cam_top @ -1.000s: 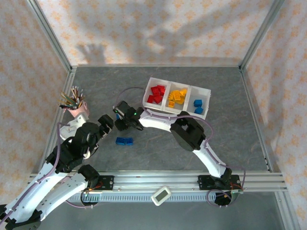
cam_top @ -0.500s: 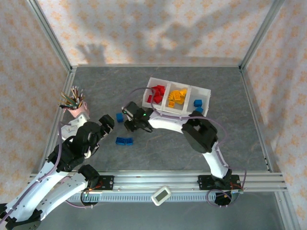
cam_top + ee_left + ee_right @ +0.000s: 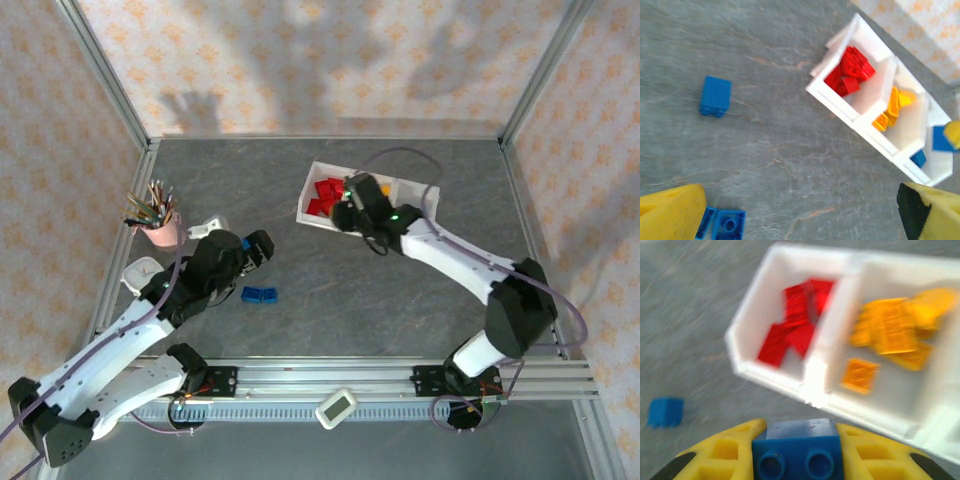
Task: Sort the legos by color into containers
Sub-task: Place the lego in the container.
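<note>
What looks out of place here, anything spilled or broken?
Nothing spilled or broken. Outside the white tray, a single blue brick and a blue pair side by side lie loose. The right hand holds another blue brick.

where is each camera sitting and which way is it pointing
Top external: fixed above and behind the robot, looking down at the table; left gripper and right gripper show.
Left wrist: faces down between its open yellow fingertips at the tray and a loose blue lego.
Right wrist: close over the tray, its fingers shut on a blue brick.
Shared: both wrist views see the red legos and orange legos.
</note>
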Action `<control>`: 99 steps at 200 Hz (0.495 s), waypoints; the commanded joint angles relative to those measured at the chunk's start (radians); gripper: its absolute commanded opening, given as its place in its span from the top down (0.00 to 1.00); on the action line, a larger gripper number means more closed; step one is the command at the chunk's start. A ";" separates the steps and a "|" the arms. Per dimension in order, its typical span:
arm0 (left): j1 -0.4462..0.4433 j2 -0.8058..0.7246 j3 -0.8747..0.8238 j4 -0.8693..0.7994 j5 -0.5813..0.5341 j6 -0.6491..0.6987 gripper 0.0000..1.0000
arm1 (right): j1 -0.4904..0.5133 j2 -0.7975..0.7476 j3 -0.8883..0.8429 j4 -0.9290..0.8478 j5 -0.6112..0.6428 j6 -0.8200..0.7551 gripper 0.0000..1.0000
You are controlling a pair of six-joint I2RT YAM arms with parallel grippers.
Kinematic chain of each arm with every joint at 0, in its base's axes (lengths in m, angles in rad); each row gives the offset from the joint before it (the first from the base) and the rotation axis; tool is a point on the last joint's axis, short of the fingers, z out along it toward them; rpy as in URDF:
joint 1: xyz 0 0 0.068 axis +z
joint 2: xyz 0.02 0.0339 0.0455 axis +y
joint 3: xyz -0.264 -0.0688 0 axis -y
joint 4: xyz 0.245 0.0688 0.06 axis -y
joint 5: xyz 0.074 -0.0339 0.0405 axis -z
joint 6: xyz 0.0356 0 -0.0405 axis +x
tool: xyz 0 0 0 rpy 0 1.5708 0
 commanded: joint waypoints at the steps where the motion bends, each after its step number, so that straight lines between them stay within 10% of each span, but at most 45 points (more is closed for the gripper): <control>1: -0.010 0.059 0.034 0.150 0.091 0.055 0.01 | -0.114 -0.054 -0.048 -0.046 0.087 0.065 0.70; 99: -0.101 0.301 0.110 0.338 0.116 0.083 0.01 | -0.365 0.188 0.007 0.146 0.041 0.071 0.70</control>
